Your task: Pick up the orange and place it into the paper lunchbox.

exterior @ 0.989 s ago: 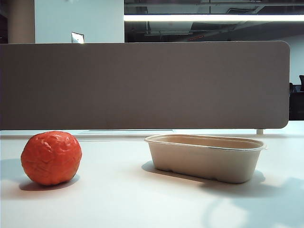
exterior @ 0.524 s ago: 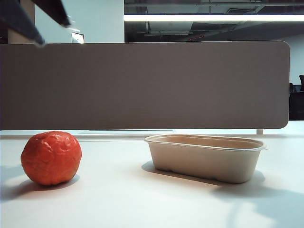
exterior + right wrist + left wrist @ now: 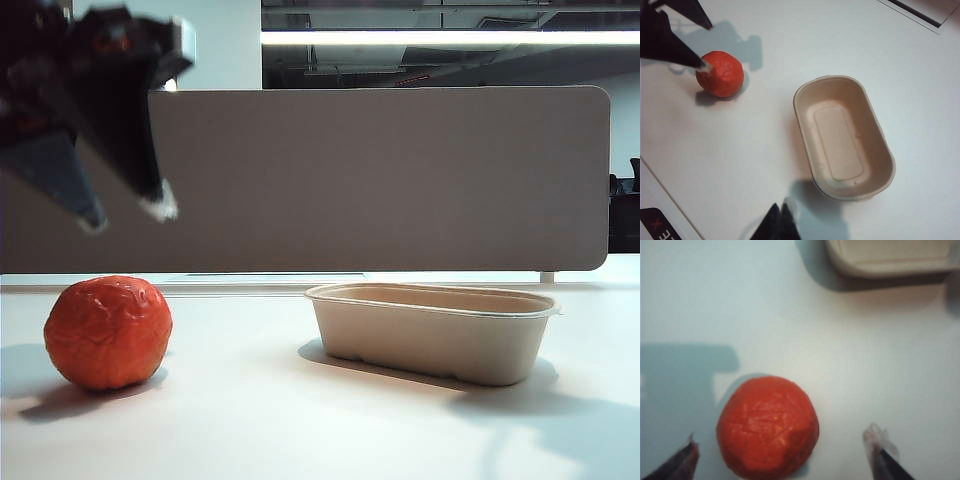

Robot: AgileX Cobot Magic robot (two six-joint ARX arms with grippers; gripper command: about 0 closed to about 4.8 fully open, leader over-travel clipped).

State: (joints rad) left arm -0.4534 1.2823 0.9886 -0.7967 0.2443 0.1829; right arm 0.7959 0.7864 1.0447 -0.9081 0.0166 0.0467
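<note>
1. The orange point(image 3: 108, 332) is seen resting on the white table point(image 3: 300, 420) at the left of the exterior view, its wrinkled, glossy skin lit from above and a soft shadow cast beneath it.
2. The paper lunchbox point(image 3: 432, 330) is set well apart from the fruit, toward the right of the exterior view; it stands upright on the table and is shown empty from above in the right wrist view.
3. The left gripper point(image 3: 125, 215) is pictured in the air above the orange, its two dark fingers spread wide and pointed downward, with nothing held between them.
4. In the left wrist view the orange point(image 3: 768, 427) is framed between the two fingertips point(image 3: 879, 442), which are kept apart from its skin on either side; a corner of the lunchbox is caught at the edge of that picture.
5. The right gripper point(image 3: 779, 222) is shown hanging above the table just beside one end of the lunchbox, its fingers drawn together into a single dark point and gripping nothing.
6. A grey partition panel point(image 3: 380, 180) is seen standing behind the table, with a lit ceiling strip above it.
7. In the right wrist view the orange point(image 3: 720, 73) is shown untouched, with the fingers of the left gripper over it.
</note>
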